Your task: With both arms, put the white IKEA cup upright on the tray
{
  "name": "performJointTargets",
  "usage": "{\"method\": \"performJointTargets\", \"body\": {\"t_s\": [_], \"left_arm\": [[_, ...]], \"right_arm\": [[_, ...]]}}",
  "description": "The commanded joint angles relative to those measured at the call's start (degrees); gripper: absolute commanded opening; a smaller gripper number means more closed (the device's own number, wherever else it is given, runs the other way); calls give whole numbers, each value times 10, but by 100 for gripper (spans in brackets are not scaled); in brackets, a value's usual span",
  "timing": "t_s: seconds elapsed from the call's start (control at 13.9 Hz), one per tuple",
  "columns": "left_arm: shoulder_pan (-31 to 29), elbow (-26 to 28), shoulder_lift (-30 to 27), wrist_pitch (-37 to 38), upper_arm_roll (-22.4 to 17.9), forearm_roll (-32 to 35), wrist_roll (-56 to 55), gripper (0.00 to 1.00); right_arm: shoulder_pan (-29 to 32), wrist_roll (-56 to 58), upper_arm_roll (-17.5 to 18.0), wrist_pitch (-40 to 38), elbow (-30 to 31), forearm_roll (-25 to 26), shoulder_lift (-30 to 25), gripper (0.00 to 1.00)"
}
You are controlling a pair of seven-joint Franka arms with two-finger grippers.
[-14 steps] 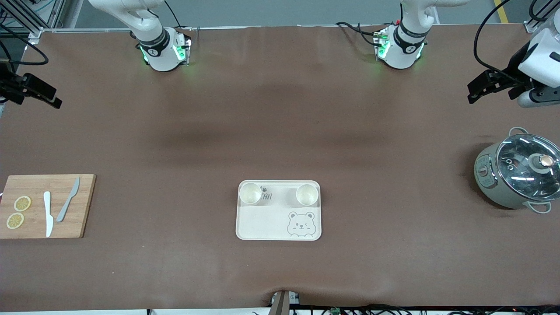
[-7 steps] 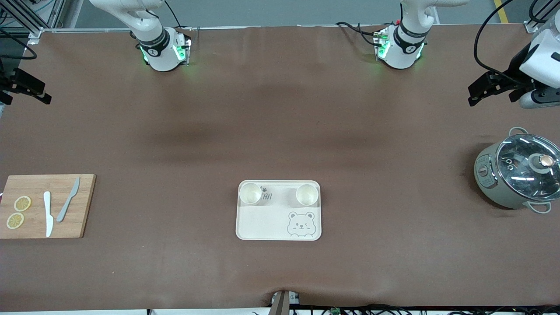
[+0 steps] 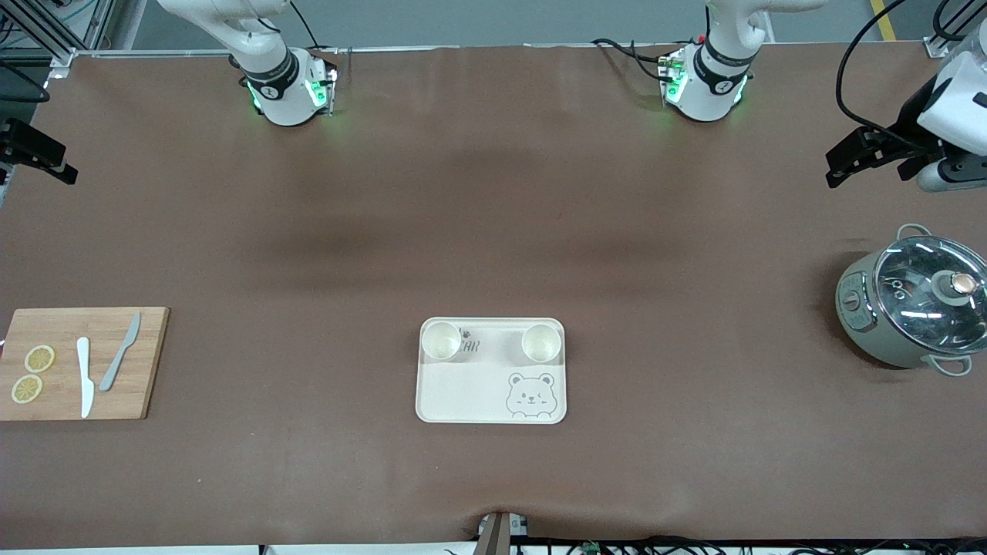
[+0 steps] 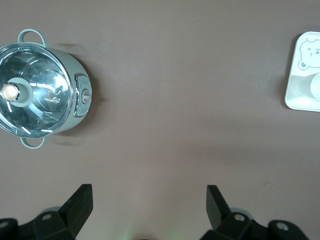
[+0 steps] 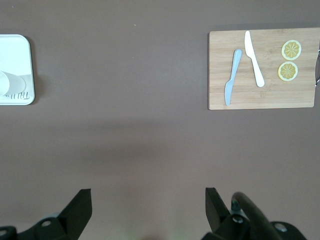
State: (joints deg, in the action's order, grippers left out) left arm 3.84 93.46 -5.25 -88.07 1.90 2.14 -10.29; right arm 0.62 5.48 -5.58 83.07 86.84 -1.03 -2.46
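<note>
The cream tray [image 3: 463,393] with a grey bear face lies on the brown table, near the front camera. Two white cups stand upright on it: one [image 3: 441,341] toward the right arm's end, one [image 3: 540,343] toward the left arm's end. The tray's edge also shows in the left wrist view [image 4: 300,97] and the right wrist view [image 5: 17,60]. My left gripper [image 3: 837,166] is open and empty, up over the table at the left arm's end, above bare cloth [image 4: 149,200]. My right gripper [image 3: 46,158] is open and empty, up over the table's edge at the right arm's end [image 5: 148,202].
A grey-green pot [image 3: 914,308] with a glass lid stands at the left arm's end, nearer the front camera than the left gripper. A wooden cutting board [image 3: 81,362] with two knives and two lemon slices lies at the right arm's end.
My right gripper has drawn back toward the table's edge at its end. My left gripper has barely shifted. Tray and cups have not moved.
</note>
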Motion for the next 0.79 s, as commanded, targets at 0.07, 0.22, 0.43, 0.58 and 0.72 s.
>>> {"method": "performJointTargets", "body": {"t_s": [0.07,0.22,0.43,0.58,0.72], "left_arm": [[-5,-7,-5,-4,-2,-17,10,100],[-9,-13,-5,-4,-2,-18,10,100],[-9,-15,0,-4,-2,-18,10,100],[-9,-14,0,-4,-4,-18,9,100],[-9,-17,0,-3,-4,-16,9,100]], "right_arm": [[5,7,6,-16,-17,9,6,100],[5,6,6,-16,-17,9,6,100],[6,6,6,-21,-17,9,6,100],[8,6,6,-21,-16,9,6,100],[8,6,6,-21,-16,9,6,100]]}}
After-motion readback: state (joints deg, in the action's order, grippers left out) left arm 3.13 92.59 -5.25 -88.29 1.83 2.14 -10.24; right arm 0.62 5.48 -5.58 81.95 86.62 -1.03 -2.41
